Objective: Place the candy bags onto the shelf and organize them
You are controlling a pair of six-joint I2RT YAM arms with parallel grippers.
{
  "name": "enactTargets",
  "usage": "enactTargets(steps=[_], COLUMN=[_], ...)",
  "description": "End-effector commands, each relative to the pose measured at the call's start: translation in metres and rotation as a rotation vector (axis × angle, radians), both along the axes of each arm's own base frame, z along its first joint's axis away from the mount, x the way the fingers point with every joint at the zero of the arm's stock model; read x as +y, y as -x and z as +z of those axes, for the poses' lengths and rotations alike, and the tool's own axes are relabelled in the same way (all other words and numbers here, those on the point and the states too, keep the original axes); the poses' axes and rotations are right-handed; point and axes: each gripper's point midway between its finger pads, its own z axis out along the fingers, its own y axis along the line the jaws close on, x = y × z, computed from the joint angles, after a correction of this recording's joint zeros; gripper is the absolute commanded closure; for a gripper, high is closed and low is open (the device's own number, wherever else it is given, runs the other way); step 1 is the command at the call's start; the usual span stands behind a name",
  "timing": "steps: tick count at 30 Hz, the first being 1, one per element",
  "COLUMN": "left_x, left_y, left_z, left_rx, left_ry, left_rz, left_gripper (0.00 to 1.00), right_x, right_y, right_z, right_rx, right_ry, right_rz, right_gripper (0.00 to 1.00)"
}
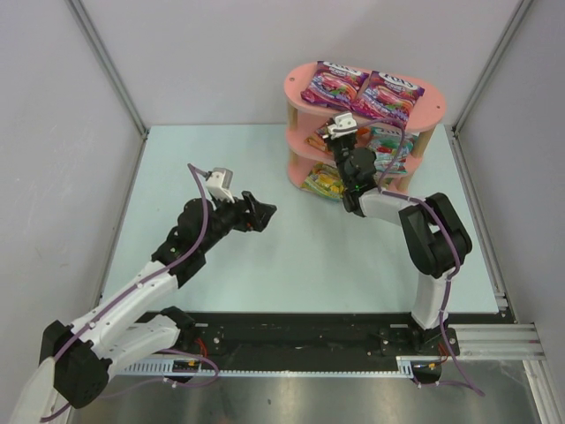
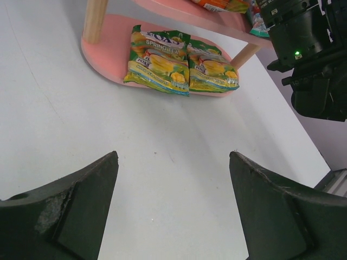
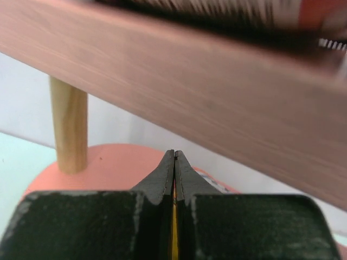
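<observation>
The pink three-tier shelf stands at the back, right of centre. Two purple-magenta candy bags lie on its top board. Two yellow-green bags lie side by side on the bottom board. A red-orange bag and a teal-white bag are on the middle tier. My right gripper reaches into the middle tier under the top board. It is shut, with a thin yellow-orange sliver of the red-orange bag between the jaws. My left gripper is open and empty over the table, left of the shelf.
A wooden dowel post stands left of my right fingertips. The underside of the top board is close above them. The right arm's wrist hangs in front of the shelf's middle. Grey walls enclose the table on three sides.
</observation>
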Motion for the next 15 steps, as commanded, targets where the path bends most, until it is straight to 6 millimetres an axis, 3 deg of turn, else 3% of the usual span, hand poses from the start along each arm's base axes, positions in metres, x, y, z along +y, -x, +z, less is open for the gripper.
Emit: enactTargets(steps=[1,8,15], left_x=[0.001,0.002,0.008], left_y=[0.002,0.006,0.012], left_z=[0.011,0.008,0.002], left_rx=[-0.024,-0.010,0.000], left_ry=[0.050,0.061,0.065], left_rz=[-0.002,0.000,0.011], left_gripper=[0.12,0.12,0.13], right_x=[-0.002,0.008,0.002], right_y=[-0.008,-0.004,0.002], right_z=[-0.002,-0.036,-0.061], right_rx=[0.051,0.183,0.266], right_ry=[-0.061,-0.075,-0.098], right_rz=[-0.009,0.008,-0.015], right_gripper=[1.00,1.00,1.00])
